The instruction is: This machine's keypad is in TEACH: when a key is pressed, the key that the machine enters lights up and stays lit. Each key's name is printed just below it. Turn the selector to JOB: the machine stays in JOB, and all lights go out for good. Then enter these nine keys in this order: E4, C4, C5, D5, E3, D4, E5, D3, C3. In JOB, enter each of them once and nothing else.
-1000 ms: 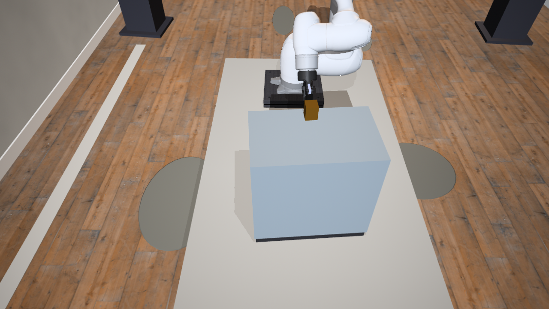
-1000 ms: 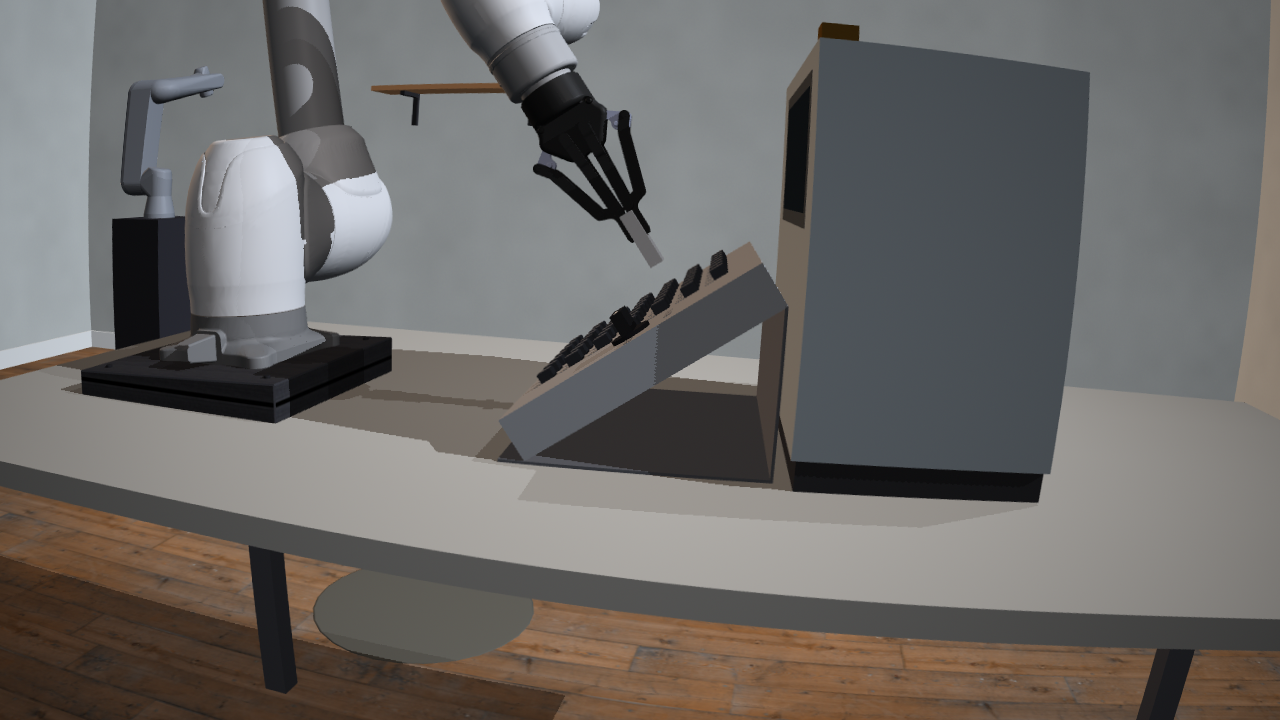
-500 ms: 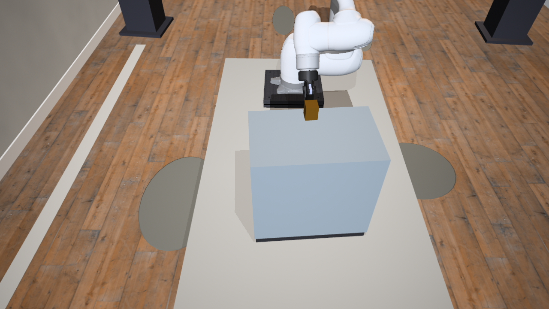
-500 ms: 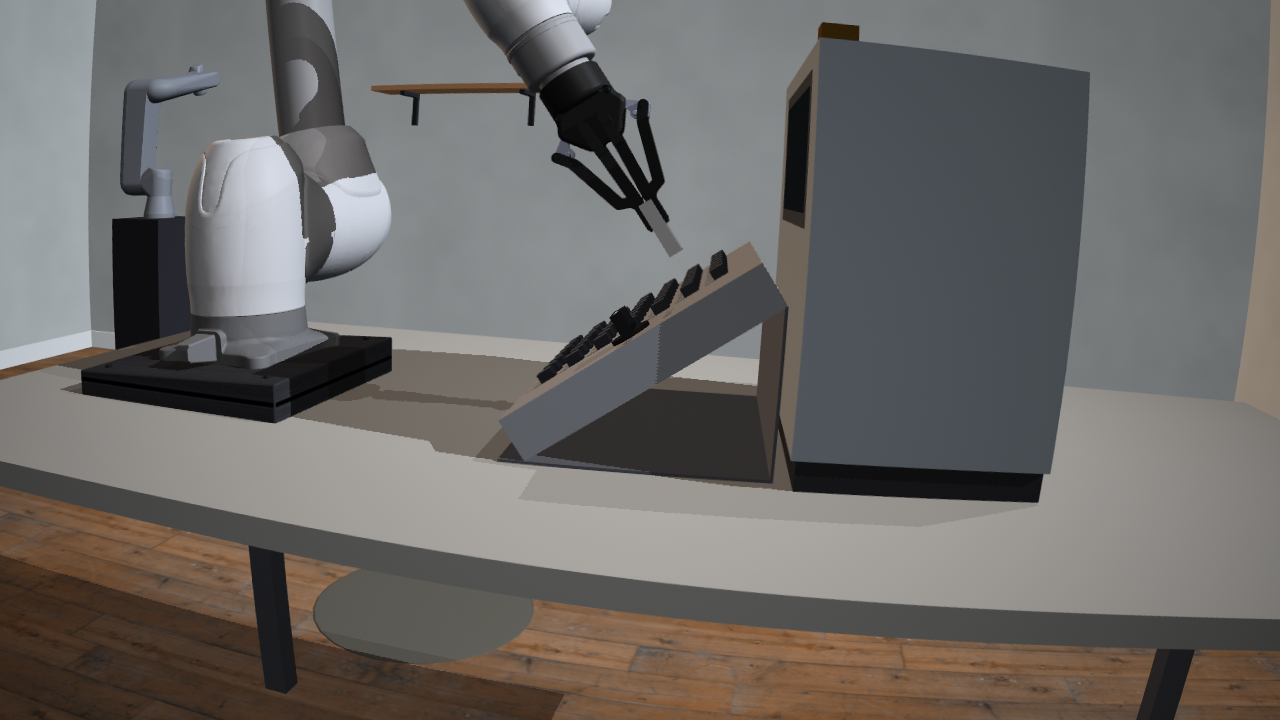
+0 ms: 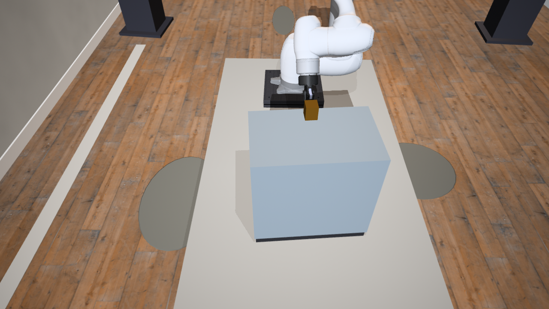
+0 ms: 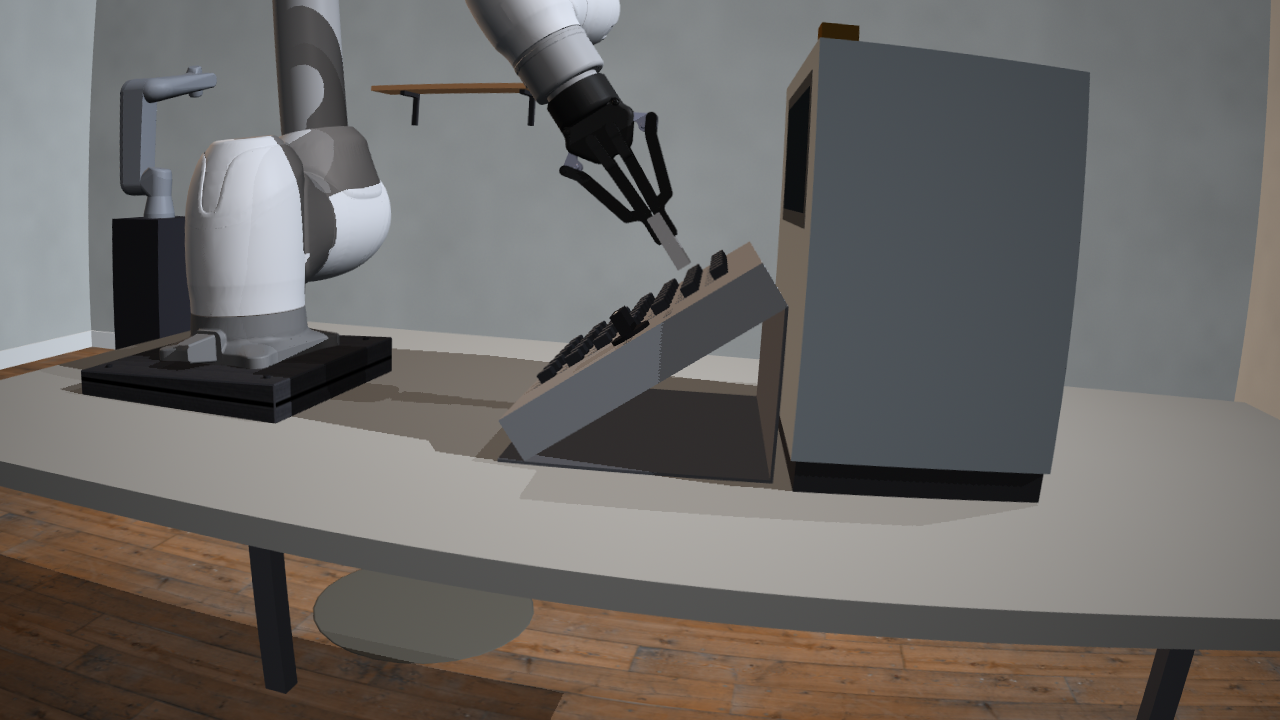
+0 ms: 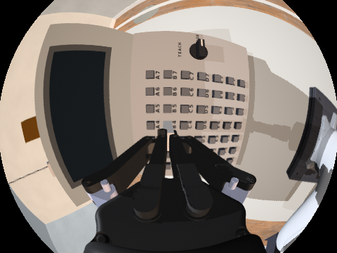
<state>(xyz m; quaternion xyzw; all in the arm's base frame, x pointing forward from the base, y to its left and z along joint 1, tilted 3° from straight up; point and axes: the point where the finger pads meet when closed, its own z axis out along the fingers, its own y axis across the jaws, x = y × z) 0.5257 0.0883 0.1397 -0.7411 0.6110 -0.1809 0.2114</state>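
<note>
The machine [image 6: 930, 259] is a grey box with a dark screen [image 7: 81, 112] and a sloped tan keypad [image 6: 640, 335]. In the wrist view the keypad [image 7: 194, 108] shows rows of dark square keys, none of them lit. The black selector knob [image 7: 199, 50] sits at the panel's edge beside the word TEACH [image 7: 180, 49]. My gripper [image 6: 675, 255] is shut on a thin grey stick. Its tip hovers just above the keys near the keypad's upper end, close to the screen. In the wrist view the fingertips [image 7: 168, 133] cover part of a key row. The printed key names are small, but some can be read.
The arm's base [image 6: 241, 358] stands on a black plate on the table, behind the keypad. A small brown block [image 5: 311, 110] sits on the machine's top edge. A wooden shelf [image 6: 447, 89] hangs on the back wall.
</note>
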